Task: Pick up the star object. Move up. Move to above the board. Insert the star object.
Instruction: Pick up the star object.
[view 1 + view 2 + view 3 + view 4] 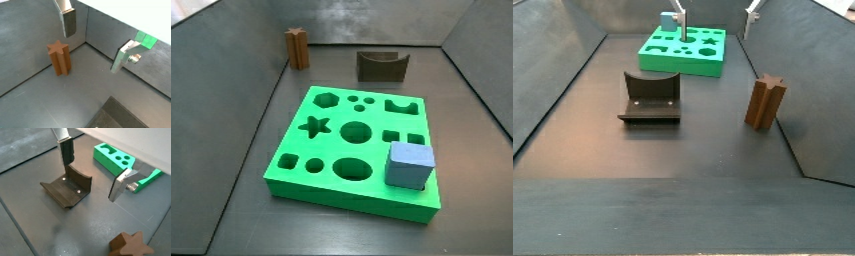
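The star object (766, 101) stands upright on the bench (673, 150), well apart from the board (684, 49). The end effector (714, 12) hangs open above, holding nothing.

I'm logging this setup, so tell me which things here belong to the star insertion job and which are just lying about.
Part of the job:
- star object, standing upright on the floor, not held
- board, with its star-shaped hole free
- pincer, open, up above the floor with nothing between its fingers

Just lying about:
- dark U-notched block on the floor
- blue-grey cube sitting on the board
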Controlling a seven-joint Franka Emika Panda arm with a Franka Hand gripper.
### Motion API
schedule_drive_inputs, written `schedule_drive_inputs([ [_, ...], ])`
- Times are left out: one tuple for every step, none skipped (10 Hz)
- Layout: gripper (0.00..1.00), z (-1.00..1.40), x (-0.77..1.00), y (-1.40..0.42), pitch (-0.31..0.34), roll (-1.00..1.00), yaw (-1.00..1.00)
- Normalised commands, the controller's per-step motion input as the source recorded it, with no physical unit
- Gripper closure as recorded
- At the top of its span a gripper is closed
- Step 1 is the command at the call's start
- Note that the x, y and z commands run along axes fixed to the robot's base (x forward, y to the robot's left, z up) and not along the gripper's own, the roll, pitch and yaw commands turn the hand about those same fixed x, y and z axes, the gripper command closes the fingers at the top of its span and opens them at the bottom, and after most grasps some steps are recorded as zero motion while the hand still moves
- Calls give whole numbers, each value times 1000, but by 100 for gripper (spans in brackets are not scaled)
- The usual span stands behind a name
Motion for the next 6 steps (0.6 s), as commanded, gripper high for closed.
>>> schedule_drive_inputs([
  [0, -237, -743, 0, -13, 176, -157],
  [0, -483, -986, 0, -63, 67, -174],
  [0, -397, -1000, 54, -89, 53, -160],
  [0, -340, -1000, 91, -106, 49, -129],
  [0, -297, -1000, 131, -87, 46, -120],
  [0, -166, -897, 114, 0, 106, -60],
])
